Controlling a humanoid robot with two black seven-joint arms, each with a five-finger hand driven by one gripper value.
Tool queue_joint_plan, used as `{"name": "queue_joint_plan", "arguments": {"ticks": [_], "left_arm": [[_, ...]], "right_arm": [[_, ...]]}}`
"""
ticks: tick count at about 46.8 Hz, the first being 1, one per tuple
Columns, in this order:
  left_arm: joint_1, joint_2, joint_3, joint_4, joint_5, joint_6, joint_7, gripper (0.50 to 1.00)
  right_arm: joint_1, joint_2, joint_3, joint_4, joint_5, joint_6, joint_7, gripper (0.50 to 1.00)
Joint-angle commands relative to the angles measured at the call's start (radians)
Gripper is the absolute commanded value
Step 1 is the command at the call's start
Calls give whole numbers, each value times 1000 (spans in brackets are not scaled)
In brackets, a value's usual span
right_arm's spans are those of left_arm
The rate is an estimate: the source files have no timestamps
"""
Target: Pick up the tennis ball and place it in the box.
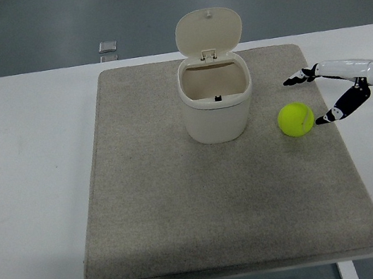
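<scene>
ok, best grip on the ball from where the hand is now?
Probably around the ball's middle, coming from its right, where the right hand is open with fingers above and thumb below. It is round and sits free on the mat, clear of the box, so any opposed wrap across its width works.

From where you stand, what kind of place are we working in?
Probably a lab or test bench, not a home: a bare white table with a grey mat, one lidded box, a tennis ball, and plain grey floor beyond.
</scene>
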Motion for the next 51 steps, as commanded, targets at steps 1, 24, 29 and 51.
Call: {"name": "queue_joint_plan", "arguments": {"ticks": [1, 24, 29, 51], "left_arm": [[0, 0, 0, 0, -1, 0, 0, 996], [0, 0, 0, 0, -1, 0, 0, 996], [0, 0, 0, 0, -1, 0, 0, 996], [0, 0, 0, 0, -1, 0, 0, 996]], "right_arm": [[-2, -3, -2, 7, -10, -1, 0, 913], [-33, 23, -2, 12, -28, -18, -16, 913], [-39, 24, -2, 6, -29, -27, -17, 911], [-60, 81, -2, -39, -34, -47, -29, 905]]}}
